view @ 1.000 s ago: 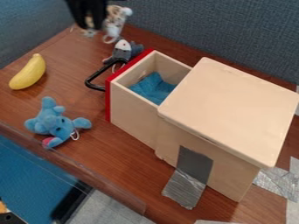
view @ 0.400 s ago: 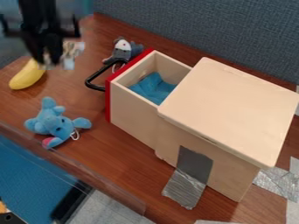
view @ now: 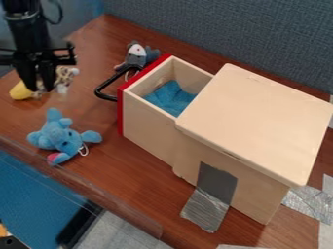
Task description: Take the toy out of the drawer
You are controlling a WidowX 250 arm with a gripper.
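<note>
we see the arm (view: 26,29) cut off by the top edge. the gripper (view: 39,91) hides part of the banana (view: 19,91) and some of the pale, spotted toy (view: 64,78), whose features are too blurred for us to tell. we can't see the back of the drawer (view: 146,126), hidden inside the box (view: 260,121). the handle (view: 99,91) covers a bit of the grey toy (view: 138,59).
</note>
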